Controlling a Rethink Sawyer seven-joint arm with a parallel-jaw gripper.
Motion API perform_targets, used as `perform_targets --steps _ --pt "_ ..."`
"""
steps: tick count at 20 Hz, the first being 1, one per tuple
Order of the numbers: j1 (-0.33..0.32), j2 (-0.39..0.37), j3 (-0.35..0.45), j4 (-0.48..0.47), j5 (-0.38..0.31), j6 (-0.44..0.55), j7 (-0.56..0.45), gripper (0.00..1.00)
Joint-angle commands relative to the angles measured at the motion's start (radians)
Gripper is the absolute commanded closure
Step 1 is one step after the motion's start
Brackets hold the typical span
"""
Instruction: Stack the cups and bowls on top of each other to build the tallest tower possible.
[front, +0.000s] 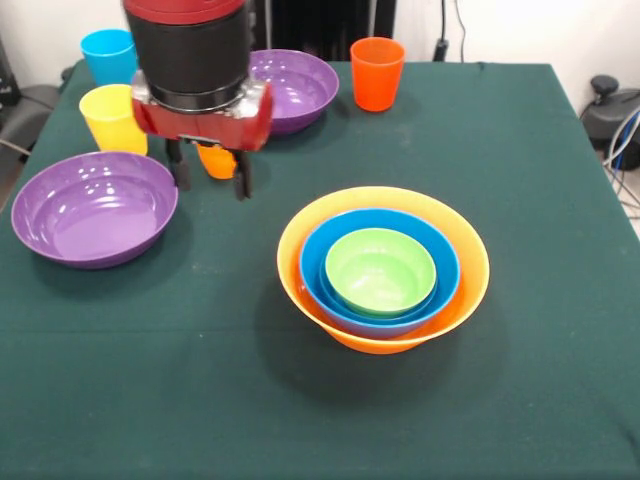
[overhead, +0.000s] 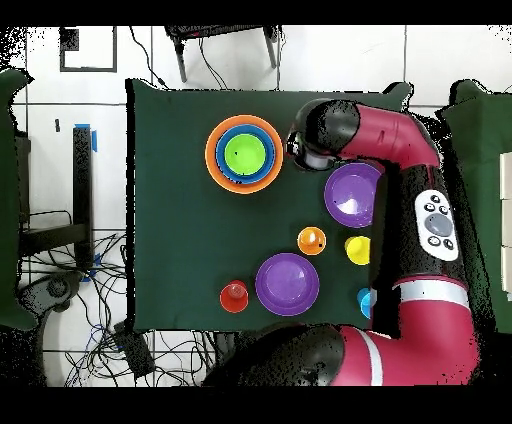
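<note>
From the front, the gripper (front: 211, 178) hung with fingers apart in front of the orange cup (front: 216, 160), holding nothing. The tower (front: 383, 270) stood mid-surface: green bowl (front: 380, 270) in blue, in orange. From overhead, the arm (overhead: 395, 140) hid the gripper beside the tower (overhead: 244, 153).

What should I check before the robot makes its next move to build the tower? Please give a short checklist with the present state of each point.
1. Gripper empty: ok, its fingers stand apart with nothing between them.
2. Tower base ready: ok, the green bowl sits in the blue bowl, inside the large orange bowl.
3. Near purple bowl free to take: ok, upright and empty.
4. Small orange cup reachable: cannot tell, the gripper partly hides it.
5. Far purple bowl free: ok, empty in the overhead view.
6. Gripper height over the table: cannot tell.
</note>
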Motion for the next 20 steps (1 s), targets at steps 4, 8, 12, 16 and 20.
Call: perform_targets --steps 4,8,12,16,20 --pt "-0.058 0.129 0.012 -0.092 -0.136 0.014 -0.215 0.0" --pt "-0.075 0.169 0.035 -0.109 -0.14 -0.004 -0.219 0.0" --pt "-0.082 0.178 0.04 -0.111 -0.155 -0.023 -0.207 0.0" --pt "-0.095 0.185 0.043 -0.095 -0.168 -0.052 -0.207 0.0" --pt "-0.083 0.172 0.035 -0.071 -0.196 -0.1 -0.182 0.0"
